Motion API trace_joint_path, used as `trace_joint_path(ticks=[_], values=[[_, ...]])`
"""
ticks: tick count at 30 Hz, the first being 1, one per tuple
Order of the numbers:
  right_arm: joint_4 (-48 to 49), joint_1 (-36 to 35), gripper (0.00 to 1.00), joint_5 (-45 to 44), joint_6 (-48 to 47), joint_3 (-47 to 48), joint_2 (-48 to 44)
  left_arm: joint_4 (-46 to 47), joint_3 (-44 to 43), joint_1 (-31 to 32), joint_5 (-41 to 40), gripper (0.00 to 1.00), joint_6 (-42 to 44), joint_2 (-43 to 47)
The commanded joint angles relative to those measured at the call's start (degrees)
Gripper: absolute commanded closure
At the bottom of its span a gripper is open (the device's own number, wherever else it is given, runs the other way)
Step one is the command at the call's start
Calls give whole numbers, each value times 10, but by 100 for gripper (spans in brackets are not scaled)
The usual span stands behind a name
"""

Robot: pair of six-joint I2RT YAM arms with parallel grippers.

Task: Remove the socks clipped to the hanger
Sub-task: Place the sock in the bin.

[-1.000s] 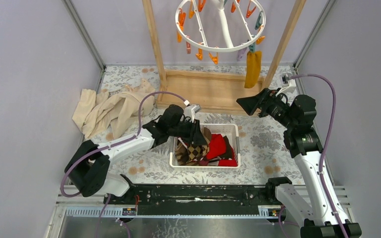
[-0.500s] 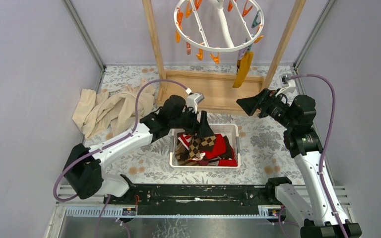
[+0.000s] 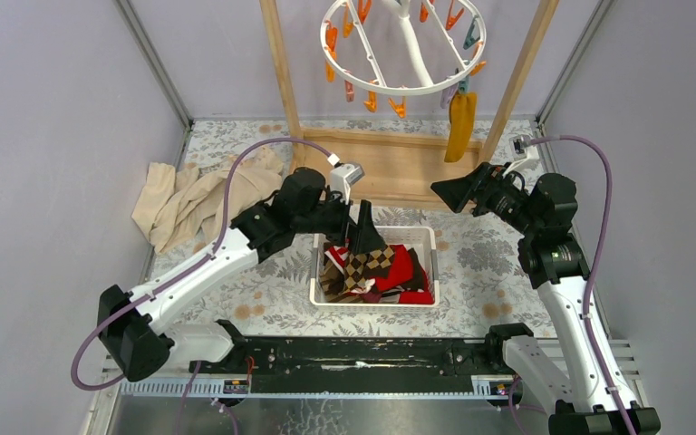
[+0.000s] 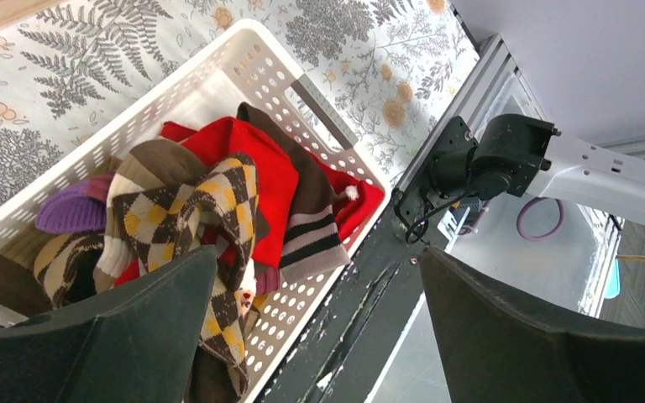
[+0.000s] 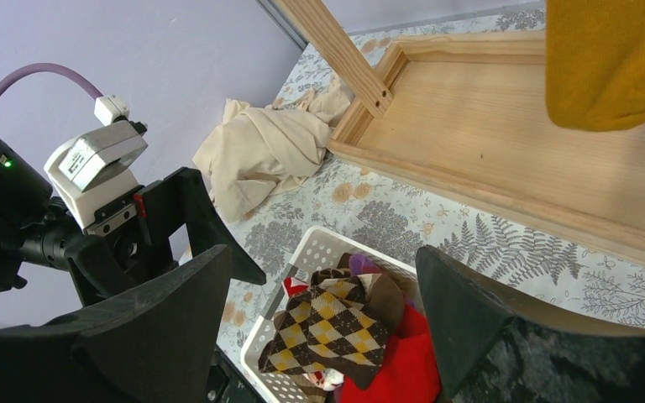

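The white ring hanger (image 3: 403, 45) hangs at the top with orange, teal and purple clips. One mustard yellow sock (image 3: 460, 122) stays clipped at its right front and shows in the right wrist view (image 5: 609, 63). My left gripper (image 3: 355, 227) hovers open and empty over the back edge of the white basket (image 3: 372, 304). The brown argyle sock (image 4: 193, 210) lies loose on top of the pile under the left gripper (image 4: 317, 256). My right gripper (image 3: 453, 192) is open and empty, just below and in front of the yellow sock, and its fingers frame the basket in its own view (image 5: 323, 252).
The basket (image 4: 218, 50) also holds red (image 3: 399, 267), striped and purple socks. A beige cloth (image 3: 204, 199) lies crumpled at the left. The wooden rack's base tray (image 3: 385, 163) and two uprights (image 3: 281, 72) stand behind the basket.
The left gripper opened, let the argyle sock fall onto the basket pile, then lifted back toward the rack. The hanger and yellow sock swung. The right arm has not moved.
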State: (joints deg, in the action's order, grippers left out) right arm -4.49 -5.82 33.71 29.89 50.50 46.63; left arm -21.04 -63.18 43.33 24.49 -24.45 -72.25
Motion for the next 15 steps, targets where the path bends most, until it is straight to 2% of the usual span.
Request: trace_joint_path(ticks=[1,7,12,15], values=[[7,3,13,16,-2,3,-8,-26,20,9,-4,1,8,23],[3,3,13,18,-4,-19,-16,-5,80,14,-18,2,0,31],[-12,2,13,17,-16,-32,-25,41,122,13,-47,10,-2,0],[-23,3,13,16,-21,-35,-28,64,133,14,-66,23,2,-28]])
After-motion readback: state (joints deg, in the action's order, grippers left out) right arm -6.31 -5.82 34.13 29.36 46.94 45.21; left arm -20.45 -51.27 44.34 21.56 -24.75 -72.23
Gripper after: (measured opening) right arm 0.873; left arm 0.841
